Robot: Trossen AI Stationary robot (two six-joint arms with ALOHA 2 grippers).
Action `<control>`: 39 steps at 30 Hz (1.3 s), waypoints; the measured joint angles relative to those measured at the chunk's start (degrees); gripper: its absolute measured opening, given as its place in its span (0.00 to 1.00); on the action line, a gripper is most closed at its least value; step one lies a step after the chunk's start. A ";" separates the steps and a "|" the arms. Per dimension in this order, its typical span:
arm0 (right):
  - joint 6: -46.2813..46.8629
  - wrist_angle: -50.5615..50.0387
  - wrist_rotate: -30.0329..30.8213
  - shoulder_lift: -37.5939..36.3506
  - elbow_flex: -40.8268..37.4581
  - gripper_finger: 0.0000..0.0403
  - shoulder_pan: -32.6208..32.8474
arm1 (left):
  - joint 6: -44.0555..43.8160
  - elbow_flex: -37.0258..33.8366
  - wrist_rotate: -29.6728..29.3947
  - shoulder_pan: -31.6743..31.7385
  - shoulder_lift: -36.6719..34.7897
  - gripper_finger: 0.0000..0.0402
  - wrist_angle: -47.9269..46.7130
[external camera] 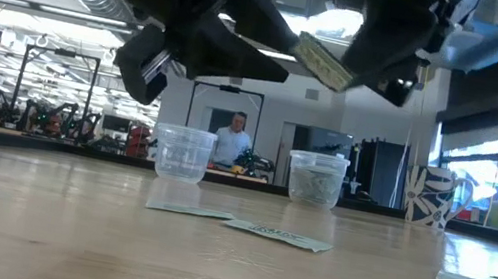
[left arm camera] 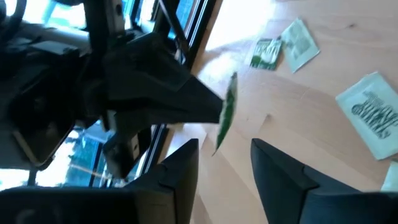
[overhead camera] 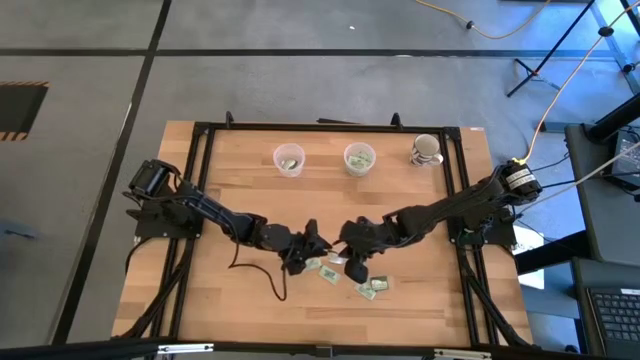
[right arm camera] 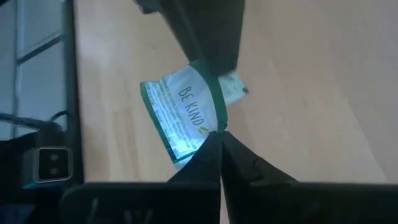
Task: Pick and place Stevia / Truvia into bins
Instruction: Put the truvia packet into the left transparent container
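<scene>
My right gripper (right arm camera: pixel 219 142) is shut on a pale green-and-white Stevia sachet (right arm camera: pixel 180 115) above the middle of the table (overhead camera: pixel 230 300), near its front. My left gripper (left arm camera: pixel 227 163) faces it, open. Its fingers stand on either side of the sachet's far end (left arm camera: pixel 225 118) with a gap showing on both sides. More sachets (overhead camera: pixel 328 272) (overhead camera: pixel 372 289) lie flat on the wood below both grippers. The two bins, clear cups (overhead camera: pixel 289 158) (overhead camera: pixel 359 158), stand upright at the far side with sachets inside. My right gripper pinches the sachet's edge near a corner (right arm camera: pixel 208 134) between its two fingertips. The fingers slant downward toward the table's left. The sachet sticks out beyond the fingertips, tilted (external camera: pixel 323 63) and lifted clear of the table.
A white patterned mug (overhead camera: pixel 426 150) stands at the far right, beside the cups. Black frame rails (overhead camera: pixel 200 200) run along the table's left and right sides. In the low view, flat sachets (external camera: pixel 279 235) lie before the cups, and a person (external camera: pixel 231 142) stands in the room behind.
</scene>
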 joint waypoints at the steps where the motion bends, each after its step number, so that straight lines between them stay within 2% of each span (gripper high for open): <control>1: -0.75 0.53 -0.26 -0.03 0.00 0.00 -0.18 | 0.00 0.00 0.47 0.02 0.00 0.35 0.04; 8: -1.22 0.92 -0.40 -0.03 0.00 0.00 -0.65 | 2.73 0.00 0.65 -0.09 0.00 0.30 0.02; 21: -2.56 0.87 -0.33 -0.03 0.00 0.00 -0.60 | 3.45 0.00 0.65 -0.13 -0.02 0.03 0.02; 25: -2.63 0.90 -0.33 -0.03 0.00 0.02 -0.60 | 3.45 0.00 0.65 -0.13 -0.02 0.01 0.02; 30: -4.20 0.83 -0.26 -0.05 0.00 0.08 -0.60 | 3.45 0.00 0.65 -0.13 -0.02 0.01 0.02; 35: -4.14 0.21 0.00 -0.09 0.00 0.20 -0.63 | 2.71 0.00 0.20 -0.16 -0.03 0.01 0.00; 39: -2.79 -5.54 5.96 -1.53 0.00 0.30 -0.89 | -4.07 0.00 -0.90 -0.17 -0.04 0.01 -0.04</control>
